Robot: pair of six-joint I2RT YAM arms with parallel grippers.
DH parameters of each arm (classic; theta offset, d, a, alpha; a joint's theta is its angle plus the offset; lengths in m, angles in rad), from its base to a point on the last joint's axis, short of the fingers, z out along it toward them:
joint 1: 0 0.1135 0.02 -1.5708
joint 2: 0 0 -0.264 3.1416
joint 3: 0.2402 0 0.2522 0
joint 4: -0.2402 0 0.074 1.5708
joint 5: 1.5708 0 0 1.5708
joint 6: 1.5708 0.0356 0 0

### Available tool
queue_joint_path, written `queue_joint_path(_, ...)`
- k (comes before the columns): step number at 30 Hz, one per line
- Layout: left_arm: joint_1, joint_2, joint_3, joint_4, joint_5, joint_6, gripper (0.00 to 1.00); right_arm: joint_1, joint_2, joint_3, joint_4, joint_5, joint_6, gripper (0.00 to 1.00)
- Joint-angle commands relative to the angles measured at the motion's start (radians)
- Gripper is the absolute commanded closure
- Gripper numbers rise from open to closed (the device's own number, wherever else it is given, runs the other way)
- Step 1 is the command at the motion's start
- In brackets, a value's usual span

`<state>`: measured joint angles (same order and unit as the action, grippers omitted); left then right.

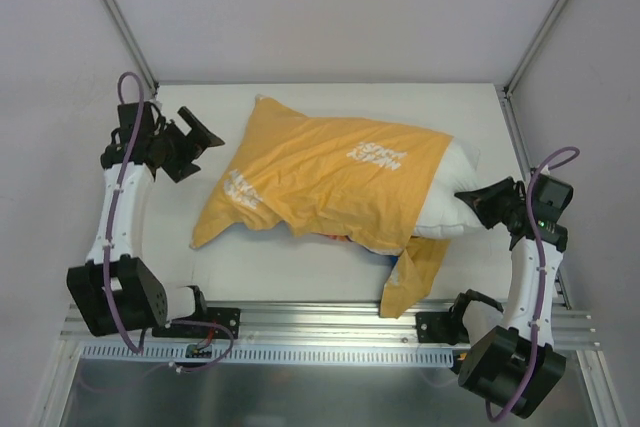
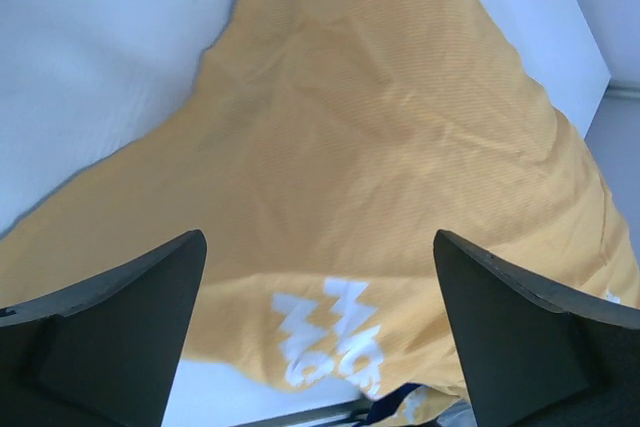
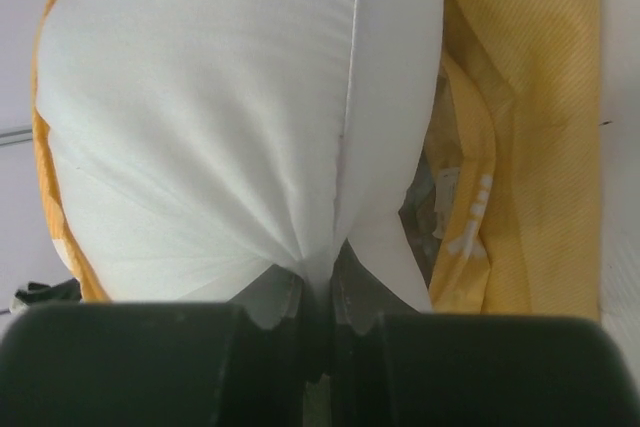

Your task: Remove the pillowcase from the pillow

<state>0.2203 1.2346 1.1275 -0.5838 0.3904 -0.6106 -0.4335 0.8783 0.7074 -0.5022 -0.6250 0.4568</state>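
Left arm: rises from its base, elbow bent, wrist angled inward.
Left hand (image 1: pixel 198 147): fingers (image 2: pixel 110 327) spread wide apart, holding nothing.
Right arm: bent upward from its base, wrist turned inward to the left.
Right hand (image 1: pixel 472 203): fingers pressed together, pinching a fold of the pillow (image 3: pixel 230 97).

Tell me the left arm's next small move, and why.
Probably lower the open left gripper onto the orange-yellow pillowcase and pinch it. Its jaws hover apart above the fabric, while the right gripper is shut on the exposed end of the white pillow.
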Motion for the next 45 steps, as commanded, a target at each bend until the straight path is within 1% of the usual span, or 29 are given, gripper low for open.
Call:
queue_joint_path(1, -0.129, 0.123, 0.138, 0.016, 0.022, 0.055, 0.01, -0.010, -0.010, 0.007, 0.064, 0.002, -0.030, 0.99)
queue_joint_path(2, -0.160, 0.199, 0.194, 0.015, 0.013, 0.064, 0.01, -0.008, -0.012, 0.006, 0.063, 0.001, -0.033, 0.99)
queue_joint_path(4, -0.214, 0.268, 0.233, 0.015, 0.033, 0.064, 0.02, -0.008, -0.013, 0.007, 0.054, -0.001, -0.038, 0.99)
queue_joint_path(5, -0.223, 0.323, 0.251, 0.015, 0.047, 0.061, 0.07, -0.008, -0.015, 0.010, 0.050, -0.001, -0.044, 0.99)
queue_joint_path(6, -0.251, 0.338, 0.244, 0.016, 0.045, 0.040, 0.19, -0.007, -0.010, 0.015, 0.038, 0.001, -0.050, 0.99)
queue_joint_path(7, -0.272, 0.341, 0.209, 0.024, 0.038, 0.031, 0.67, -0.008, -0.007, 0.024, 0.031, 0.008, -0.052, 0.99)
queue_joint_path(8, -0.285, 0.324, 0.184, 0.033, 0.027, 0.011, 1.00, -0.008, -0.004, 0.029, 0.030, 0.013, -0.055, 0.99)
queue_joint_path(9, -0.294, 0.310, 0.152, 0.051, 0.024, 0.003, 1.00, -0.007, 0.008, 0.030, 0.039, 0.019, -0.052, 0.99)
queue_joint_path(10, -0.314, 0.289, 0.115, 0.071, 0.036, -0.003, 1.00, -0.007, 0.019, 0.032, 0.054, 0.025, -0.046, 0.99)
queue_joint_path(15, -0.407, 0.037, -0.249, 0.136, 0.088, -0.024, 1.00, 0.019, 0.157, 0.066, 0.140, 0.057, 0.008, 0.99)
queue_joint_path(17, -0.446, -0.111, -0.340, 0.141, 0.100, -0.052, 1.00, 0.025, 0.192, 0.090, 0.165, 0.074, 0.020, 0.99)
queue_joint_path(18, -0.458, -0.207, -0.424, 0.142, 0.128, -0.061, 1.00, 0.029, 0.224, 0.096, 0.172, 0.085, 0.032, 0.99)
queue_joint_path(20, -0.476, -0.297, -0.494, 0.138, 0.174, -0.064, 1.00, 0.035, 0.251, 0.112, 0.188, 0.094, 0.045, 0.99)
queue_joint_path(22, -0.473, -0.403, -0.529, 0.067, 0.147, -0.055, 1.00, 0.044, 0.274, 0.124, 0.192, 0.105, 0.045, 0.99)
queue_joint_path(23, -0.475, -0.428, -0.520, 0.033, 0.115, -0.051, 1.00, 0.047, 0.277, 0.129, 0.189, 0.110, 0.042, 0.99)
queue_joint_path(24, -0.472, -0.440, -0.471, -0.032, 0.040, -0.041, 0.90, 0.050, 0.280, 0.132, 0.177, 0.119, 0.031, 0.99)
queue_joint_path(25, -0.472, -0.434, -0.434, -0.053, 0.012, -0.037, 0.67, 0.052, 0.280, 0.132, 0.177, 0.120, 0.025, 0.99)
queue_joint_path(26, -0.470, -0.422, -0.398, -0.066, -0.014, -0.035, 0.21, 0.053, 0.275, 0.132, 0.168, 0.120, 0.020, 0.99)
queue_joint_path(27, -0.470, -0.381, -0.315, -0.073, -0.031, -0.031, 0.10, 0.053, 0.272, 0.129, 0.162, 0.122, 0.014, 0.99)
queue_joint_path(28, -0.469, -0.356, -0.269, -0.079, -0.082, -0.023, 0.05, 0.053, 0.266, 0.126, 0.148, 0.122, -0.003, 0.99)
queue_joint_path(29, -0.463, -0.327, -0.180, -0.086, -0.119, -0.021, 0.02, 0.053, 0.258, 0.118, 0.139, 0.125, -0.010, 0.99)
queue_joint_path(31, -0.441, -0.232, -0.092, -0.117, -0.213, -0.017, 0.02, 0.053, 0.248, 0.107, 0.117, 0.125, -0.035, 0.99)
queue_joint_path(32, -0.390, -0.198, -0.016, -0.135, -0.229, -0.020, 0.02, 0.053, 0.234, 0.096, 0.111, 0.125, -0.043, 0.99)
queue_joint_path(35, -0.290, -0.097, 0.046, -0.157, -0.271, -0.073, 0.02, 0.053, 0.205, 0.076, 0.090, 0.117, -0.066, 0.99)
queue_joint_path(36, -0.238, -0.054, 0.067, -0.154, -0.294, -0.105, 0.03, 0.053, 0.200, 0.061, 0.088, 0.113, -0.067, 0.99)
queue_joint_path(37, -0.227, -0.028, 0.080, -0.156, -0.315, -0.115, 0.06, 0.055, 0.194, 0.052, 0.090, 0.110, -0.069, 0.99)
queue_joint_path(40, -0.190, 0.121, 0.179, -0.154, -0.308, -0.097, 0.12, 0.067, 0.182, 0.029, 0.088, 0.099, -0.079, 0.99)
queue_joint_path(41, -0.190, 0.167, 0.246, -0.156, -0.273, -0.086, 0.11, 0.071, 0.180, 0.024, 0.085, 0.100, -0.087, 0.99)
queue_joint_path(45, -0.188, 0.397, 0.389, -0.159, -0.240, -0.048, 0.06, 0.079, 0.162, 0.001, 0.077, 0.094, -0.093, 0.99)
